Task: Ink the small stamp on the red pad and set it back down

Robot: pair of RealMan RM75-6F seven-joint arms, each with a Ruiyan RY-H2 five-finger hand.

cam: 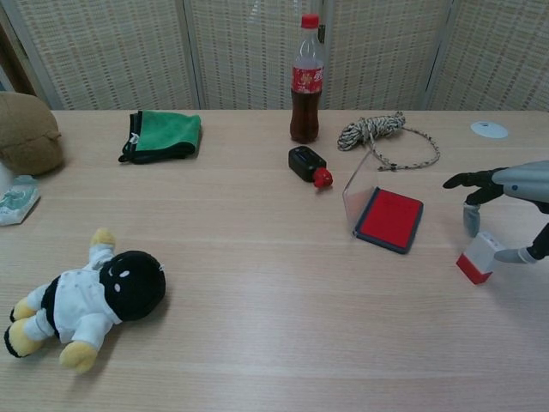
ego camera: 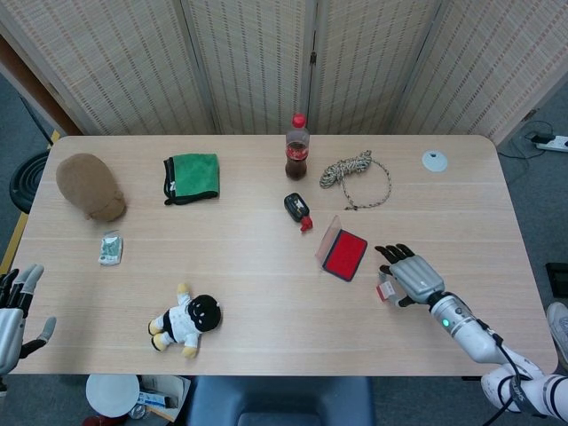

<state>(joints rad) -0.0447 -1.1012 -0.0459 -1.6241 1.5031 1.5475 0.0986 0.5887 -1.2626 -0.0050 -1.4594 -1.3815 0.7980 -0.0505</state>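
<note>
The small stamp (ego camera: 385,289) (cam: 477,257), white with a red base, stands on the table right of the open red ink pad (ego camera: 343,254) (cam: 390,218). My right hand (ego camera: 411,277) (cam: 506,199) hovers over it with its fingers spread. One finger hangs just above the stamp's top and the thumb sits close at its right side, with no firm grip showing. My left hand (ego camera: 13,312) is off the table's near left corner, fingers apart, holding nothing.
Behind the pad lie a black-and-red object (ego camera: 298,209), a cola bottle (ego camera: 296,148) and a coiled rope (ego camera: 355,175). A white disc (ego camera: 434,161) is at the back right. A plush doll (ego camera: 186,323), green cloth (ego camera: 193,176), brown hat (ego camera: 89,185) and small packet (ego camera: 110,248) lie to the left.
</note>
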